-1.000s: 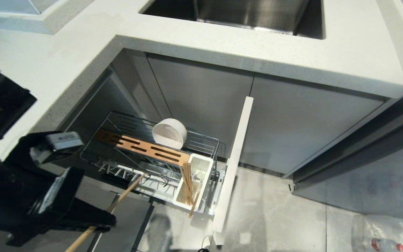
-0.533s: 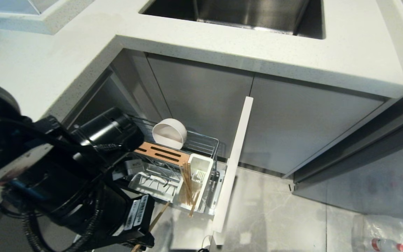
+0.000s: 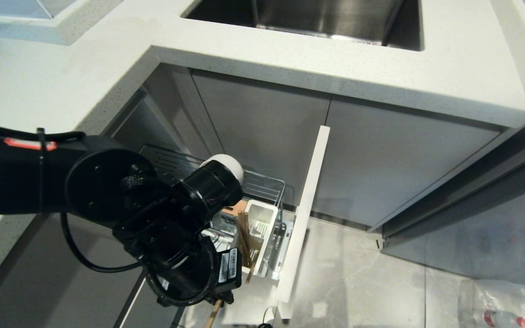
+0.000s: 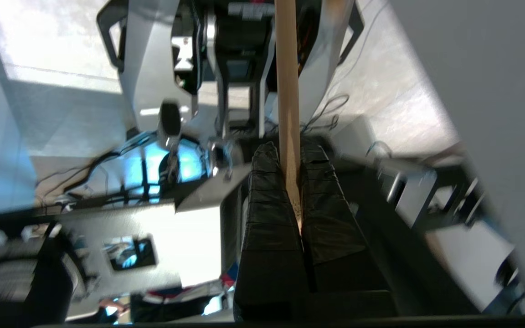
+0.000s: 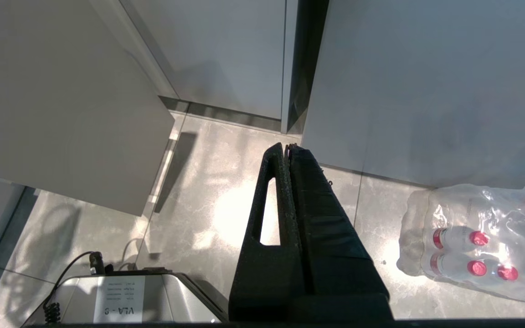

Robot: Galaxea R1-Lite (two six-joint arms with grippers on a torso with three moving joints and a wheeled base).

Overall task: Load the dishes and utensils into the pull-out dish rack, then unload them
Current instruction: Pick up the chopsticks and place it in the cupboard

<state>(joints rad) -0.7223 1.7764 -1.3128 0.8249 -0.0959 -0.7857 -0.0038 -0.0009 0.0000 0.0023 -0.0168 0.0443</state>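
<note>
Chopstick (image 4: pixel 287 91) sits clamped between the left gripper (image 4: pixel 290 171) fingers near one end, so most of its length sticks out free, probably to slot it into the white cutlery box (image 3: pixel 262 218) of the pull-out dish rack (image 3: pixel 267 187), where other chopsticks (image 3: pixel 245 237) stand upright. The left arm hangs over the rack, half hiding the cream-white bowl (image 3: pixel 230 161). The right gripper (image 5: pixel 288 152), fingers together and empty, idles above the floor (image 5: pixel 198 182).

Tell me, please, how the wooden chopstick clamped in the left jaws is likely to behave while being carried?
The chopstick looks straight and stiff, so probably no flopping. It is long and pinched only near one end by the left gripper, so it may pivot or slip. Thin wood suggests it is light.
</note>
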